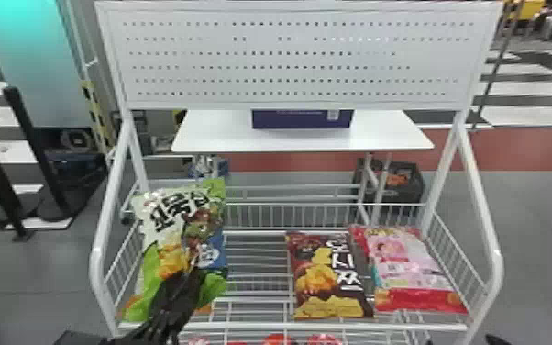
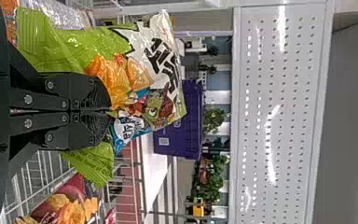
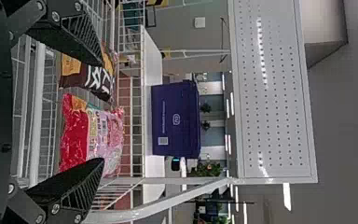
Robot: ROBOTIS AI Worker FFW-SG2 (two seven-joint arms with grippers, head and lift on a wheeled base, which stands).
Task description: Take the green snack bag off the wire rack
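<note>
Left pincer comes up from the bottom edge of the head view, left of center, closed on the front of the green snack bag, with fingers pressed together at the tips in the left wrist view. Bag sits center-left of the frame, at the left end of the wire rack, roughly upright, printed front facing the camera, overlapping the rack's left side. Can't tell whether its bottom edge touches the wires.

Right pincer is at the lower right edge of the frame, empty, fingers spread wide in the right wrist view.

Brown snack bag lies on the rack right of center, apart from the green one. Pink-and-red snack bag is just right of it, toward the rack's right side. Red packets show at the bottom edge, below the rack's front rail.

White perforated panel spans the top of the frame. Under it, behind the rack, a purple box sits on a white table. Dark crate with something orange inside is behind the rack, right of center.
</note>
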